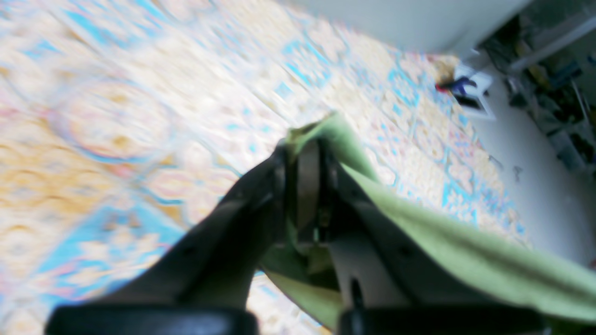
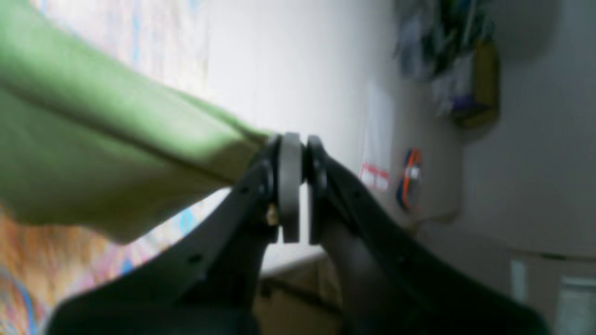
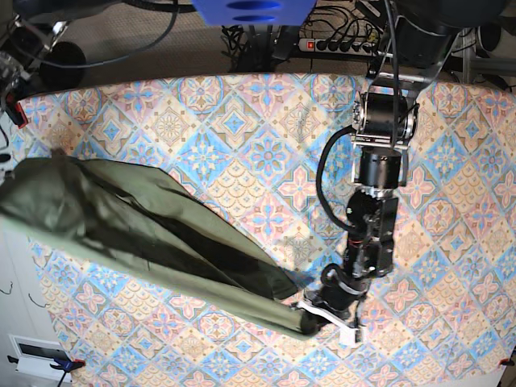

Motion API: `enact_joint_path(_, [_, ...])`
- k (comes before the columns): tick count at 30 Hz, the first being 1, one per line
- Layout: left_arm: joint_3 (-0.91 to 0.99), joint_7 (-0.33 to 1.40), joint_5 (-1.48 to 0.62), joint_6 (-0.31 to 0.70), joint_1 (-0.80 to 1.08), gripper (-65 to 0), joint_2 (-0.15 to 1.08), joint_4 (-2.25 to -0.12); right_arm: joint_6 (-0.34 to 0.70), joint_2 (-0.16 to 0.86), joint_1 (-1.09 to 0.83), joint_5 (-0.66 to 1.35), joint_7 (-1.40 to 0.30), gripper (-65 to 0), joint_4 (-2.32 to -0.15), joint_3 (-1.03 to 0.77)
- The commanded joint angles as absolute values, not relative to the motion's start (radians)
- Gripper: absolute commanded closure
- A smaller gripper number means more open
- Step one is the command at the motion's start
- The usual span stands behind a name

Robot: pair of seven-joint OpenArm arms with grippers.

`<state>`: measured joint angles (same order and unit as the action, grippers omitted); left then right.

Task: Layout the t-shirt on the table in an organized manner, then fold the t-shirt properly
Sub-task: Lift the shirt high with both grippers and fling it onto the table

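Observation:
The olive-green t-shirt (image 3: 137, 230) hangs stretched in a long band above the tile-print table (image 3: 242, 121), from the left edge of the base view to the lower middle. My left gripper (image 3: 310, 316) is shut on its right end. In the left wrist view the left gripper (image 1: 307, 139) pinches a fold of the t-shirt (image 1: 465, 251). In the right wrist view my right gripper (image 2: 293, 144) is shut on the edge of the t-shirt (image 2: 93, 153). The right gripper is out of the base view, past its left edge.
The left arm (image 3: 379, 177) reaches down over the right half of the table. A power strip (image 3: 339, 44) and cables lie on the floor behind the table. A white box (image 3: 32, 351) sits on the floor at the lower left, beyond the table's left edge.

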<state>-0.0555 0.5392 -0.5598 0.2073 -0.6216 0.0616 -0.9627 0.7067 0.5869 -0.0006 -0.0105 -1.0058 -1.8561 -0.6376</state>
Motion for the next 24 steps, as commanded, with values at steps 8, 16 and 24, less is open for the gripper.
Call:
enact_joint_path(8, [-0.016,0.539,-0.677,0.214,-0.808,0.0,0.147,-1.046,0.698,0.616,0.311,-0.019,-0.992,-0.5,-1.650,-0.512])
enact_joint_path(16, [-0.018,0.539,-0.765,0.214,-1.036,0.0,0.186,-0.871,0.698,0.616,0.688,-0.019,-0.906,-0.5,-1.353,-0.266])
enact_joint_path(24, [-0.018,0.469,-0.763,0.214,-1.227,0.0,0.182,-0.638,0.698,0.615,1.043,-0.019,-0.676,-0.5,-0.995,-0.018])
